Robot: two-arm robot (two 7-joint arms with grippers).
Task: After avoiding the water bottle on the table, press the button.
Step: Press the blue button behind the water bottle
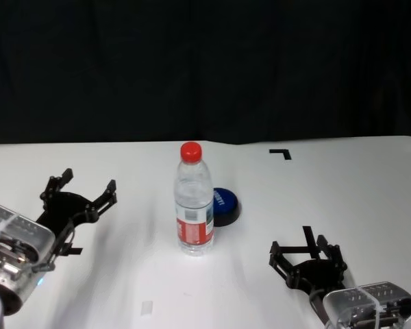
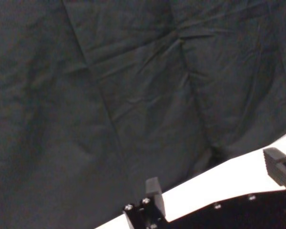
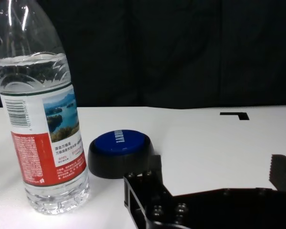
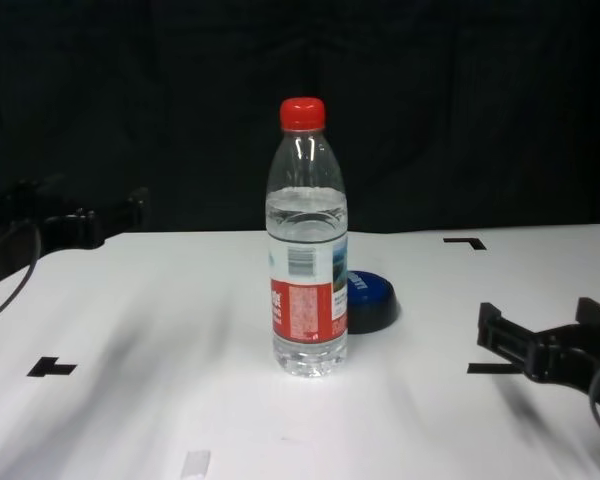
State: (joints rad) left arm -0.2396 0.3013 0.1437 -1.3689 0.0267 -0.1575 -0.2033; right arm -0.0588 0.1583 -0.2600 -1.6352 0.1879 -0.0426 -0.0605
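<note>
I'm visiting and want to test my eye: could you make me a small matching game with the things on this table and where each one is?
Things:
1. water bottle
2. button
3. left hand
4. right hand

Places or states:
A. low and dark blue, partly hidden behind the bottle
B. open, over the table at the near right
C. upright in the middle, red cap on
D. open, over the table at the left

Pairs: 1-C, 2-A, 3-D, 4-B

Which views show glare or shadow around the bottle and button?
Head view: bright glare on the table beside the water bottle, which half hides the button. Right wrist view: button clear, soft shadow beneath. Left wrist view: mostly dark cloth.
</note>
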